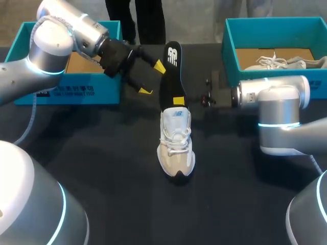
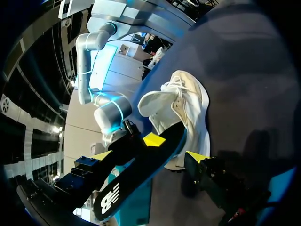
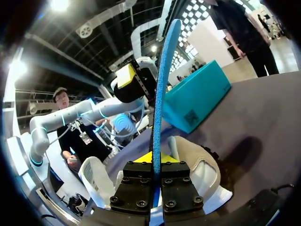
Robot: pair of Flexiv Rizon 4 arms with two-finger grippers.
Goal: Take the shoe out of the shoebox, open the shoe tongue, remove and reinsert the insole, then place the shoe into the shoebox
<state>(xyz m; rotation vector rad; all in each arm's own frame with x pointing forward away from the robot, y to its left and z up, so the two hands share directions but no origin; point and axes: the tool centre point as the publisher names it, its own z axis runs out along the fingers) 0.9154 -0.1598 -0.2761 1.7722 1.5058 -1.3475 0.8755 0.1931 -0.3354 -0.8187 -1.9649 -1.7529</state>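
The right hand [image 3: 154,164] is gripping the insole [image 1: 171,69] just above the shoe [image 1: 176,148], which is standing mid-desk [image 1: 102,168]. The left hand [image 1: 152,78] is hanging open beside the insole's far end. Pushing unevenly risks buckling the insole or tipping the shoe.

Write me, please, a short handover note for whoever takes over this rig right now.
The left gripper is open, beside the upper part of the insole.
The right gripper is shut on the insole, low down, just above the shoe.
The shoe lies on the table, toe toward the robot. The insole stands upright, its lower end at the shoe's opening.
The left shoebox is behind the left gripper. The right shoebox holds a second shoe.
Done: shoe out, and the tongue looks open.
Left: seat the insole (I cannot tell if it is coming out or going in), then box the shoe.
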